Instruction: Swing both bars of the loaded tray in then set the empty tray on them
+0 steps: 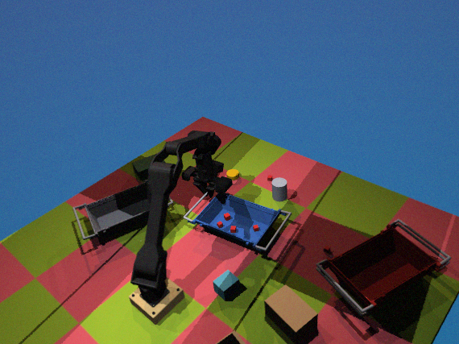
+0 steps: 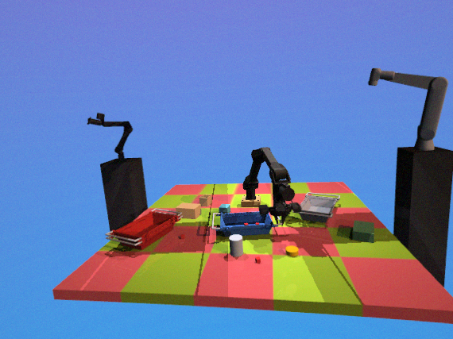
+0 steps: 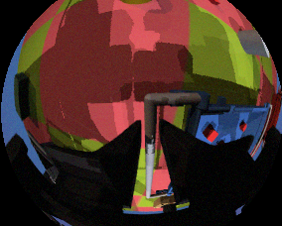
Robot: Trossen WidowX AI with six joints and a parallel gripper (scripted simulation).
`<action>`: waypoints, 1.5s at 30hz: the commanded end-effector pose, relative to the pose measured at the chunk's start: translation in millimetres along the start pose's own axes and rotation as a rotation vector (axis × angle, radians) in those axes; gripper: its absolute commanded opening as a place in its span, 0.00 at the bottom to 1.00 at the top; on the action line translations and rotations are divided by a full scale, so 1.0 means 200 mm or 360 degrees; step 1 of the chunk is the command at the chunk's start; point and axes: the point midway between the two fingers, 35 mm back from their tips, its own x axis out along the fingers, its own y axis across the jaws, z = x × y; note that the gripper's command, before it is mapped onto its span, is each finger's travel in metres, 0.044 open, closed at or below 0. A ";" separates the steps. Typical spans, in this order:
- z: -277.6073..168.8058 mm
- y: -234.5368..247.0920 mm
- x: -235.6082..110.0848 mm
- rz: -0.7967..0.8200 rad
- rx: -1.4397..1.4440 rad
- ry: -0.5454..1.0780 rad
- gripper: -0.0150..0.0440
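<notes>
The loaded blue tray (image 1: 258, 208) (image 2: 243, 229) (image 3: 250, 119) holds several small red blocks (image 1: 227, 216). Its left wire bar (image 1: 193, 210) (image 3: 150, 158) and its right wire bar (image 1: 281, 226) are both swung out over the tray's ends. My gripper (image 1: 221, 197) (image 2: 280, 221) (image 3: 150, 124) is low at the tray's left end. Its fingers stand narrow, and in the wrist view the left bar runs through the slim gap between them. The empty grey tray (image 1: 121, 202) (image 2: 318, 211) lies on the table left of the arm, apart from the gripper.
A red tray (image 1: 382, 267) (image 2: 143, 227) lies at the far right. A grey cylinder (image 1: 279, 188) (image 2: 236, 245) and a yellow disc (image 1: 233, 173) (image 2: 292, 251) stand behind the blue tray. A cyan cube (image 1: 226, 283), a brown box (image 1: 291, 308) and a green box (image 2: 363, 231) are also on the table.
</notes>
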 end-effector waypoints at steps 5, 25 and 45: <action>0.00 -0.08 -0.13 -0.0009 -0.0004 -0.0013 0.39; 0.01 -0.37 -0.07 -0.0018 -0.0004 -0.0013 0.39; 0.01 -0.36 -0.24 -0.0026 -0.0001 -0.0005 0.39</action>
